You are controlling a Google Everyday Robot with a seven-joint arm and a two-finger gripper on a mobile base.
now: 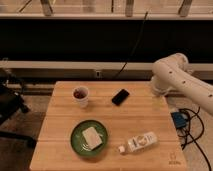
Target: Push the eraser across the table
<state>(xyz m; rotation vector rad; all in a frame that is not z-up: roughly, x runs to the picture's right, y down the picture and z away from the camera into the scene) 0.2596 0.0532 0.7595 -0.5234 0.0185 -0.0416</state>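
Observation:
The eraser (pixel 120 96) is a small flat black block lying at an angle on the far middle of the light-wood table (pixel 145 117). My white arm (pixel 172 75) bends over the table's far right corner, to the right of the eraser and apart from it. The arm's rounded joints and a link running off to the lower right show. My gripper is visible in the camera view.
A paper cup (pixel 80 96) stands left of the eraser. A green plate (pixel 77 144) with a beige square block (pixel 92 136) sits at the front. A white plastic bottle (pixel 139 142) lies at the front right. Cables and a blue box (pixel 180 120) lie on the floor to the right.

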